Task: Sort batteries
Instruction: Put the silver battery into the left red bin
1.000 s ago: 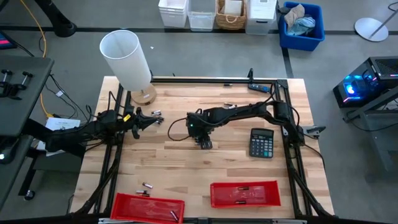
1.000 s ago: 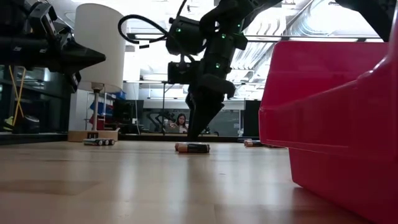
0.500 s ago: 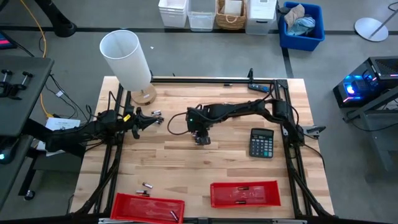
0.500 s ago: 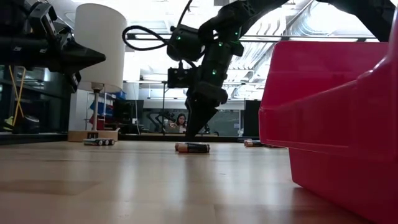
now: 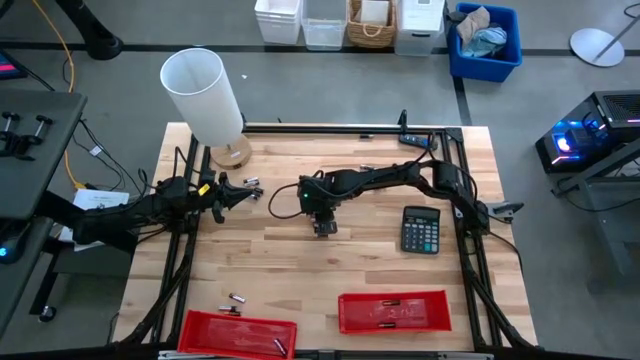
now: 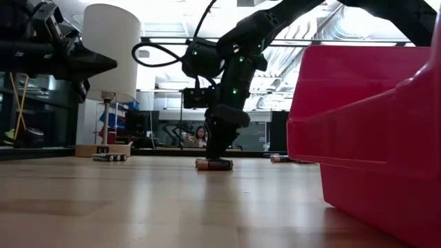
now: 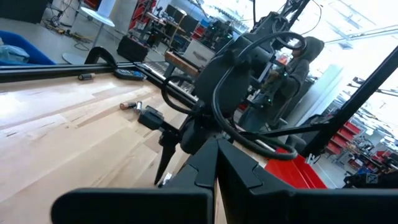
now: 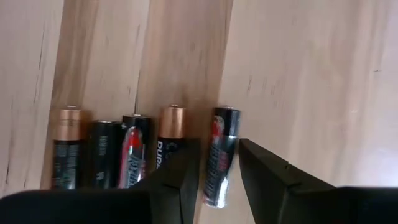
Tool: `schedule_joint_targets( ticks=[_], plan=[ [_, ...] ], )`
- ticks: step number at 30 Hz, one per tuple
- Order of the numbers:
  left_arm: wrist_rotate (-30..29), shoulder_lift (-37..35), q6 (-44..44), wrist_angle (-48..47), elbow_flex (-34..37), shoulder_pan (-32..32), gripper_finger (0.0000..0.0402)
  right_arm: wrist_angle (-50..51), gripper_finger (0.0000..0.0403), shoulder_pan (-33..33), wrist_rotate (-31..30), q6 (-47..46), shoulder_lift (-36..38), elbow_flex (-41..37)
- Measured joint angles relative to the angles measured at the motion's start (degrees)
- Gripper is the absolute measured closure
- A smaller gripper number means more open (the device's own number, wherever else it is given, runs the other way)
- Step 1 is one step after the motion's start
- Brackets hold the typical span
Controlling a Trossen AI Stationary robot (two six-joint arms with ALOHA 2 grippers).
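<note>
A short row of batteries [image 8: 143,155] lies side by side on the wooden table's middle [image 5: 325,229], seen side-on in the low view [image 6: 213,164]. My right gripper [image 8: 219,177] points down at the row, open. Its fingers stand on either side of the outermost cell, a black one with red print [image 8: 222,149]. My left gripper [image 7: 216,171] hovers shut and empty above the table's left side [image 5: 243,193], close to a few loose batteries [image 5: 253,182]. More cells lie near the left bin [image 5: 237,298] and toward the far edge [image 5: 365,168].
Two red bins sit at the near edge, left [image 5: 215,328] and right [image 5: 440,312], with one cell in the left and two in the right. A black calculator [image 5: 421,229] lies right of the gripper. A white lamp [image 5: 205,95] stands at the far left corner, and a blue-and-black tool [image 5: 418,140] at the far edge.
My right gripper has come down onto the battery row and shifted a little toward the far edge, its wrist tipping more upright. Its fingertips now reach table height around the end cell. The batteries and my left arm have stayed put.
</note>
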State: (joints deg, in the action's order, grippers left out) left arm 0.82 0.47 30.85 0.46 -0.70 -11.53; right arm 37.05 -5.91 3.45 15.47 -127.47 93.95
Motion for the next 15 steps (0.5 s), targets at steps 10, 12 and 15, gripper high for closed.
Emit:
schedule_joint_targets(
  ticks=[10, 12, 15],
  plan=[
    [0.00, 0.00, 0.00, -0.01, -0.01, 0.00, 0.0401, 5.11, 0.0372, -1.28, -1.60, -1.69, 0.18, 2.68],
    [0.02, 0.00, 0.00, -0.01, 0.01, 0.00, 0.0401, 7.79, 0.0372, -2.03, -2.10, -1.71, 0.83, 5.38],
    [0.00, 0.00, 0.00, 0.00, 0.00, 0.00, 0.0401, 10.90, 0.0372, -2.80, -1.66, -3.22, 2.27, 11.87]
  ],
)
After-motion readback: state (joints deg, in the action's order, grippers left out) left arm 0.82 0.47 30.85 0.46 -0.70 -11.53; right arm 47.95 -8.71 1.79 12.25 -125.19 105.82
